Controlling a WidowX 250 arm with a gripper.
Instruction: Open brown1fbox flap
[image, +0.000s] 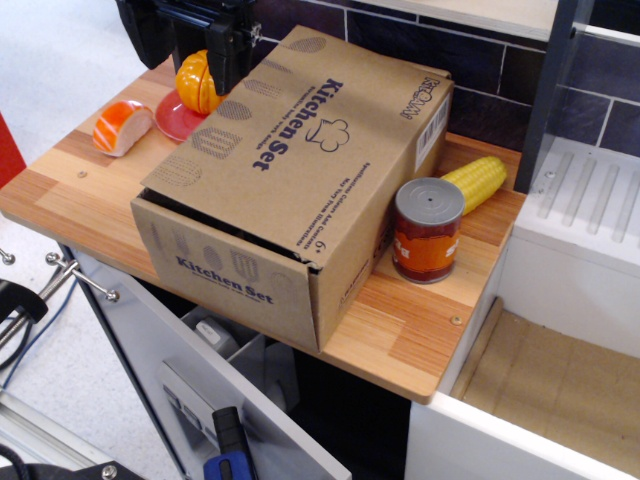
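The brown1fbox (240, 285) is a large oblong cardboard box lying on the wooden counter (400, 330). Its narrow front side reads "Kitchen Set". The flap (300, 140) is the broad top panel with "Kitchen Set", a chef-hat logo and oval icons. It lies nearly flat over the box, with a dark gap under its front edge. My black gripper (228, 62) hangs at the top left, beyond the flap's far left edge. Its fingers point down. I cannot tell whether it touches the flap, but its jaws are open.
A tin can (427, 230) stands right of the box, with a toy corn cob (477, 181) behind it. An orange fruit (196, 82) on a red plate (172, 118) and a toy salmon slice (123, 127) lie left. A white sink unit (590, 215) stands at right. An open cabinet door (180, 360) is below.
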